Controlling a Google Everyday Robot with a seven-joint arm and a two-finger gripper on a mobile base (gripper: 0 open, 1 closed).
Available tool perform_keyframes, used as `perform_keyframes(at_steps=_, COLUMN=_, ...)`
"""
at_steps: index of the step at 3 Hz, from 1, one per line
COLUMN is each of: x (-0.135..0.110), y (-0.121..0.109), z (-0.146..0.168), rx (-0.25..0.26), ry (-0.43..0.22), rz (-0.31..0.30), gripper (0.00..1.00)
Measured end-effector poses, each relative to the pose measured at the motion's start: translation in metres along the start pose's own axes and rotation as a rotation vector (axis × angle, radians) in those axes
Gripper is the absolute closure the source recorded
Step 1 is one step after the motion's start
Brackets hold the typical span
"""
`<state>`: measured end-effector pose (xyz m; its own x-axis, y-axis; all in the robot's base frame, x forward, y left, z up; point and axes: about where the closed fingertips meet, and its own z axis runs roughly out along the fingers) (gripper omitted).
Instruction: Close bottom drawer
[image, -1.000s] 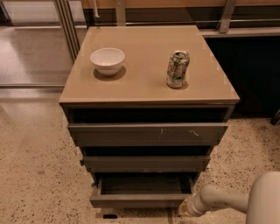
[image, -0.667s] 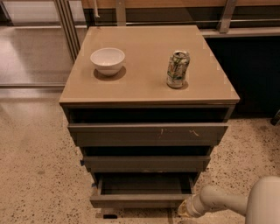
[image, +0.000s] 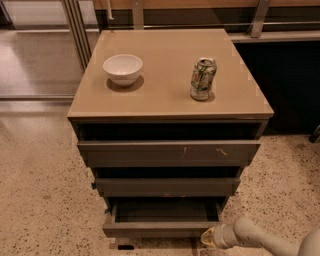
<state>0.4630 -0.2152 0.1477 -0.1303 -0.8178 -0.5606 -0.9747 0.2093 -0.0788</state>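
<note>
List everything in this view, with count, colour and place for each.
Cabinet: one, tan top, centre of view.
Bowl: one, white, left side of the cabinet top.
Can: one, green and white, upright, right side of the cabinet top.
Top drawer: one, grey-brown with pale scratches, partly open.
Middle drawer: one, grey-brown, partly open.
Bottom drawer: one, grey-brown, lowest, pulled open.
Floor: one, speckled beige, around the cabinet.
Arm: one, pale, lower right corner.
Pincer: one, pale, by the bottom drawer's front right corner.
</note>
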Motion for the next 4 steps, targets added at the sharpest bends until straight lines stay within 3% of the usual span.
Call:
perform_keyframes(at_steps=2, x=-0.016, y=-0.020, z=0.016, rx=0.072, ry=-0.117, rz=-0.099, gripper=1.00)
perform_keyframes(at_steps=4, x=-0.025, y=-0.043, z=0.031, rx=0.110, ry=-0.156, rz=-0.152, gripper=1.00)
